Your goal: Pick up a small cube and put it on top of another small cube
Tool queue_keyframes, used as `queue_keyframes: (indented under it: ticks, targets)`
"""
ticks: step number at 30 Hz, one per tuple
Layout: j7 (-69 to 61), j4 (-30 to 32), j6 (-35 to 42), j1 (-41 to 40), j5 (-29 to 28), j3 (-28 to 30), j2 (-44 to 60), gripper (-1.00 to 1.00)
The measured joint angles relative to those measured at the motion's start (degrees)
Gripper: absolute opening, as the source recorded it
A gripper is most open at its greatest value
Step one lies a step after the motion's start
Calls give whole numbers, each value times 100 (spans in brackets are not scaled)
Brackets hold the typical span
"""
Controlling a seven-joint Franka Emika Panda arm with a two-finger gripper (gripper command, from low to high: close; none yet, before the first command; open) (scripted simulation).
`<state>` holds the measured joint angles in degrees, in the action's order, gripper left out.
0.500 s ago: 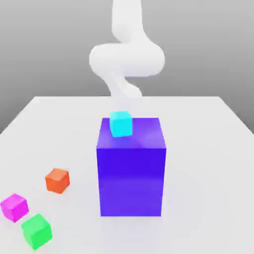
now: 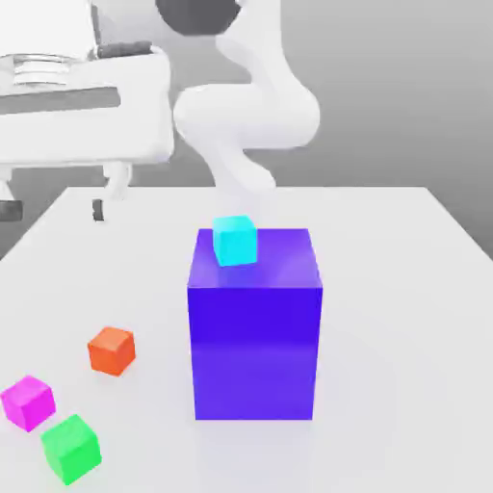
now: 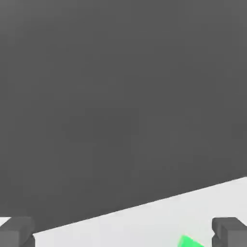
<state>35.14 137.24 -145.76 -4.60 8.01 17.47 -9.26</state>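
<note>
The claw (image 2: 54, 210) is shown raised above the table (image 2: 385, 318), toward the exterior view's left, with its two fingers spread wide and nothing held between them. The wide spacing is presumably kept so that a cube can be admitted without being knocked. In the hand view, a corner of the green cube (image 3: 189, 242) is seen near one fingertip, with the table's edge crossing beyond it.

The pink cube (image 2: 29, 402), taken as the one to be lifted, is seated on the table at the exterior view's far left, just beside the green cube. Because the two are so close, the fingers will probably need to be turned to fit around the pink one alone. The orange cube (image 2: 112, 350) is placed a little apart from both.

The blue block (image 2: 254, 351) is set well apart, and the cyan cube (image 2: 235, 241) is supported on its top, possibly as the stacking base.
</note>
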Motion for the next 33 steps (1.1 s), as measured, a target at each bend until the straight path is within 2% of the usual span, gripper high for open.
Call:
queue_keyframes:
  ticks: [11,16,17,23,25,29,33]
  targets:
    - [-776,335,-853,-923,654,463,2298,0]
    - [-1269,173,-1543,-1522,1259,-110,3333,0]
    - [-1352,132,-1667,-1632,1367,-241,3501,-100]
    - [-1391,112,-1726,-1691,1420,-311,3584,-100]
    - [-1302,161,-1578,-1554,1301,-145,3390,-100]
    - [-829,337,-1018,-1170,678,319,2631,-100]
    - [-261,129,-397,-521,64,195,2146,-100]
